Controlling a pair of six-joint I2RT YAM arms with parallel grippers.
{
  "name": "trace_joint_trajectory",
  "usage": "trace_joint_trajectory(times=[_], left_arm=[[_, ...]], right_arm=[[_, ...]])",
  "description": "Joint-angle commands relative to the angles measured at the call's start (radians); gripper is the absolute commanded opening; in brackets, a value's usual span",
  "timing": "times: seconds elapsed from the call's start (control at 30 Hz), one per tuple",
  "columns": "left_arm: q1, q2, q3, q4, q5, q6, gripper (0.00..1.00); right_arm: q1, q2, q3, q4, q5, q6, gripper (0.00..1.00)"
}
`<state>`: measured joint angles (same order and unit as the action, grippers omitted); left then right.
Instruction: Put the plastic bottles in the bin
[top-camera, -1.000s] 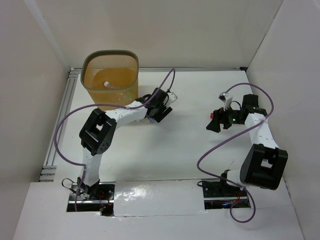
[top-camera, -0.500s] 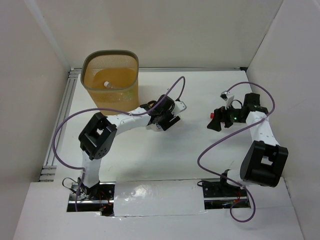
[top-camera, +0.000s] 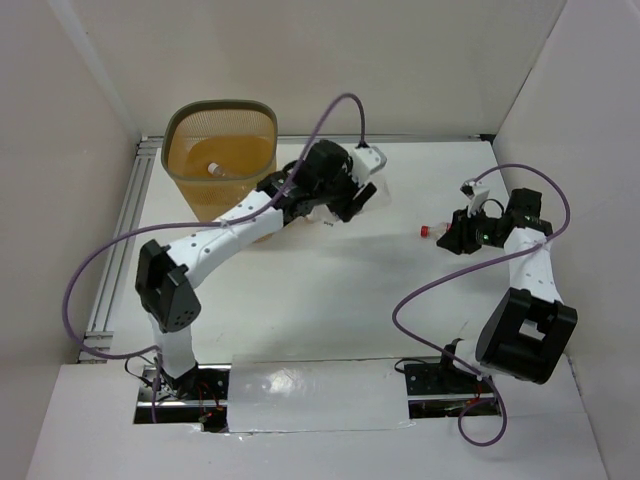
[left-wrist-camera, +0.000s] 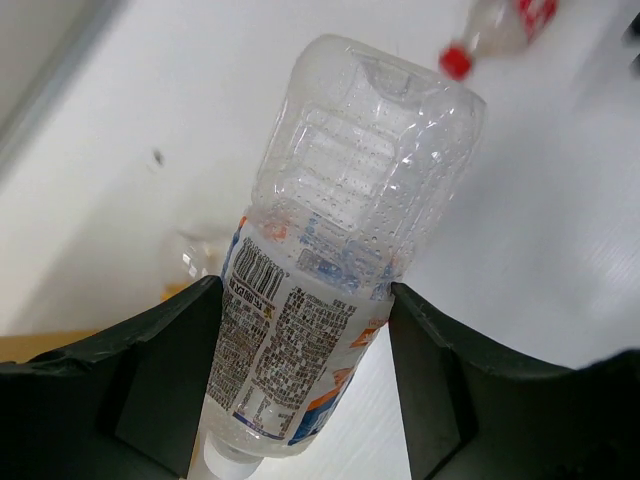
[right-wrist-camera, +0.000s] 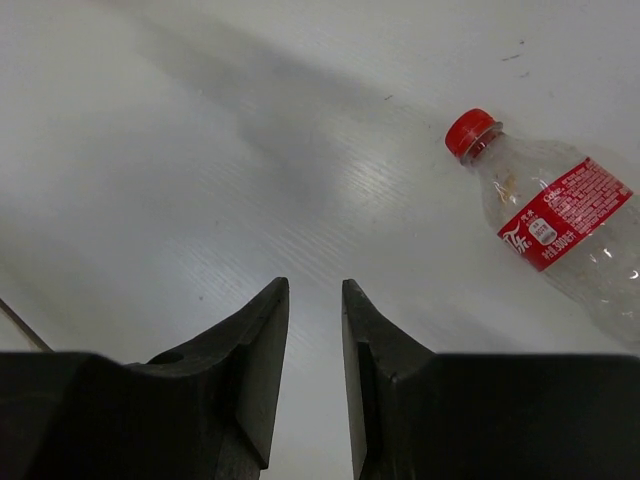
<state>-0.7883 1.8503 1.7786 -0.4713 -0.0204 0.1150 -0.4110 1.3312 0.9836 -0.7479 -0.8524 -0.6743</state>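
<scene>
Right end effector (right-wrist-camera: 315, 295): lower centre of the right wrist view. The two dark fingers stand at a narrow gap with bare counter between them and nothing gripped.
Counter (right-wrist-camera: 150, 150): white, with a faint sheen.
Red-capped bottle (right-wrist-camera: 560, 220): lies on its side on the counter at the upper right of the right wrist view, apart from the fingers. The body is clear and dented, with a red screw cap and a red label band with white print.
Left end effector (left-wrist-camera: 305, 300): closed around the labelled bottle, one dark finger on each side of the label.
Labelled bottle (left-wrist-camera: 340, 230): clear, with a ribbed and dimpled wall. The label is white with blue and orange patches, a barcode and fine print. The base points to the upper frame and the neck to the bottom edge.
Bin (top-camera: 222, 150): upper left of the top view, just left of the left end effector. It is orange-yellow mesh with a rounded-rectangular rim and an olive-brown band.
White-capped bottle (top-camera: 213, 168): inside the bin. Only the cap is distinct.
Top view only: the whole bin, its contents and both arms.
Left wrist view only: the label detail of the held bottle. The red-capped bottle also appears at the upper right edge.
Right wrist view only: the finger gap and the red label print.
</scene>
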Motion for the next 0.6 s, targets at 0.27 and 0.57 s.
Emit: trace_joint_trajectory(times=[0.27, 0.57], left_arm=[[0.191, -0.287, 0.064, 0.278, 0.141, -0.313, 0.00], [0.487, -0.401, -0.054, 0.454, 0.154, -0.439, 0.00]], right_arm=[[-0.011, -0.030, 0.038, 0.064, -0.022, -0.007, 0.39], [-0.011, 0.055, 0.066, 0.074, -0.002, -0.038, 0.60]])
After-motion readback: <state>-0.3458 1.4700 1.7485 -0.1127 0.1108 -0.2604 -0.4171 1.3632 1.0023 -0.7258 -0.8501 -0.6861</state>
